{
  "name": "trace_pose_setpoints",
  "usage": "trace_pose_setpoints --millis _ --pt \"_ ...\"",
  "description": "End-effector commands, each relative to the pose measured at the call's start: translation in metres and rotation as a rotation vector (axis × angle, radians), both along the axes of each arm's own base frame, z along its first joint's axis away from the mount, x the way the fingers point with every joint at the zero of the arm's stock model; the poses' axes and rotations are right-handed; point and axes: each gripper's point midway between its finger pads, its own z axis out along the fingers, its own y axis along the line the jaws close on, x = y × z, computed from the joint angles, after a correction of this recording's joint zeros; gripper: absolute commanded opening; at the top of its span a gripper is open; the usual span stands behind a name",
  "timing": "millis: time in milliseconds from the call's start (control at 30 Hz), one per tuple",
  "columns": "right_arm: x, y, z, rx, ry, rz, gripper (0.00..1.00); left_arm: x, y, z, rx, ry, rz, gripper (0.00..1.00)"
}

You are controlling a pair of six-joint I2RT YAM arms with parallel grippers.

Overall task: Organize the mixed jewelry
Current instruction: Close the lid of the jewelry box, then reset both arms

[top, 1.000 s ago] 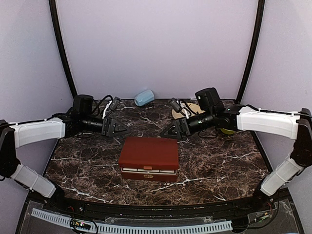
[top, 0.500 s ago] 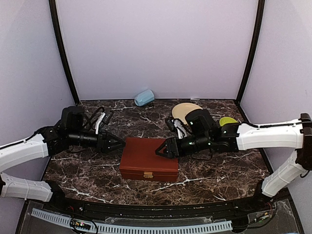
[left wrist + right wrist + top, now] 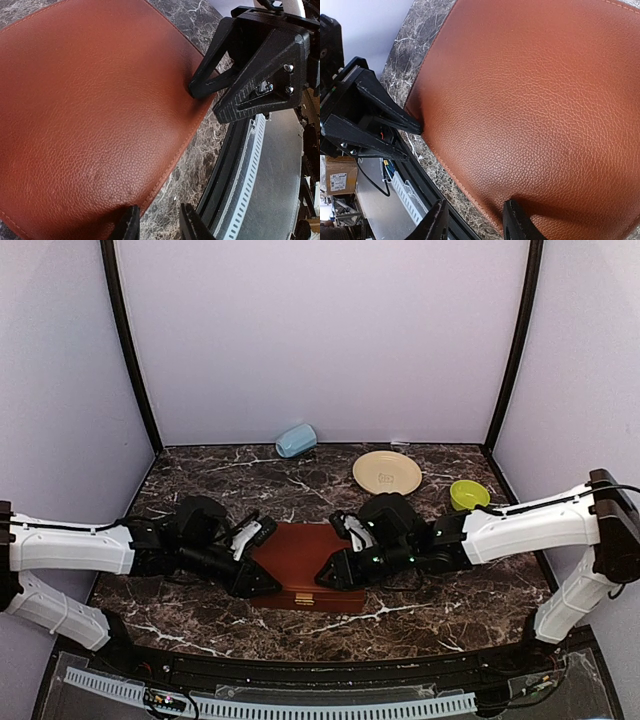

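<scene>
Red-brown box (image 3: 305, 555) sits shut between left gripper (image 3: 257, 582) and right gripper (image 3: 335, 573), each narrowed astride a lid corner; whether clamped, I cannot tell. Jewelry unseen, probably inside: likely light, slippery, delicate, so pinch gently.

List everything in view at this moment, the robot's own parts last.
table: one, dark marble with white veins, under everything.
box: one, red-brown, lid shut, centre of the table towards the near edge.
plate: one, cream, back right; a faint mark on it is too small to tell.
bowl: one, yellow-green, right of the plate.
cup-like thing: one, light blue, on its side by the back wall.
jewelry: none that can be made out.
left gripper: one, black, at the box's left side, jaws open astride the lid's edge.
right gripper: one, black, at the box's right side, jaws open astride the lid's edge.
</scene>
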Motion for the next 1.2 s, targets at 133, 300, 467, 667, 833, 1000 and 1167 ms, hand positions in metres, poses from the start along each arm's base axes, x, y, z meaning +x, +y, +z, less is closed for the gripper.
trace_pose_setpoints --millis 133,300,467,667,833,1000,1167 --pt "-0.006 -0.011 -0.044 -0.07 0.058 -0.031 0.38 -0.005 0.014 -0.044 0.09 0.051 0.045 0.28" --pt "-0.009 -0.018 -0.048 -0.075 0.058 -0.035 0.38 -0.009 0.018 -0.049 0.082 0.061 0.054 0.29" --pt "0.01 -0.003 0.002 -0.021 -0.098 -0.011 0.5 0.018 0.005 -0.002 0.013 -0.082 0.095 0.48" --pt "0.069 -0.014 0.059 -0.035 -0.35 -0.116 0.98 0.078 -0.011 0.056 0.033 -0.298 0.196 0.75" --pt "0.144 -0.035 0.085 0.041 -0.45 -0.26 0.99 0.155 0.003 0.084 -0.081 -0.369 0.355 0.78" --pt "0.224 -0.088 0.086 -0.011 -0.557 -0.413 0.98 0.236 0.063 0.075 -0.106 -0.436 0.538 0.79" --pt "0.277 -0.175 0.083 -0.073 -0.615 -0.575 0.99 0.292 0.149 0.061 -0.11 -0.471 0.726 0.79"
